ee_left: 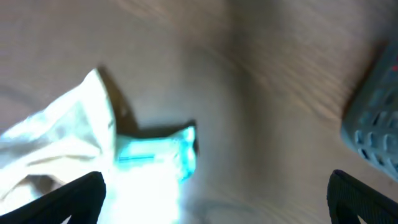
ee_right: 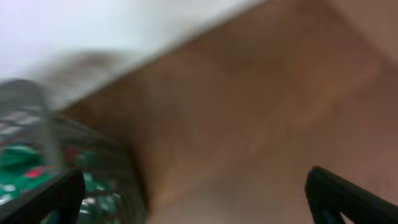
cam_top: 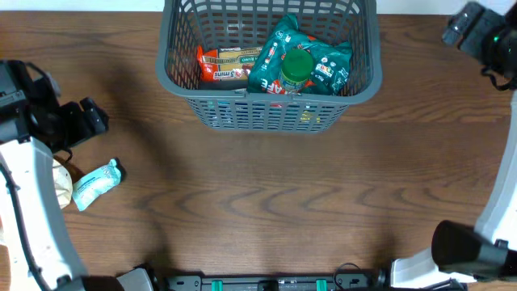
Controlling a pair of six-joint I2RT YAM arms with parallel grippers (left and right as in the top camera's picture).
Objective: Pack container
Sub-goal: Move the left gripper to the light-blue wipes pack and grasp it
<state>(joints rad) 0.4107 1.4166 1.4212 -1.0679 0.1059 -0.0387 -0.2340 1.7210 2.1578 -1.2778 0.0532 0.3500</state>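
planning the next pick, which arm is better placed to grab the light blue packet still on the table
Left. The left gripper hangs open right over the blue packet at the table's left edge; the right gripper is far off beside the basket.

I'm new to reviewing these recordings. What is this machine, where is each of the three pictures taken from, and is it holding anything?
These are two robot arms at a wooden table, each ending in a two-finger gripper. The top picture looks straight down from above; the two blurry ones come from cameras on each wrist. At the far edge stands a large dark grey slotted plastic basket that already holds an orange packet, teal packets and a green-capped item. On the robot's left side lie a small light blue packet and a cream-coloured bag, still outside the basket. The left gripper hangs open above them; the right gripper is open beside the basket. Neither holds anything.
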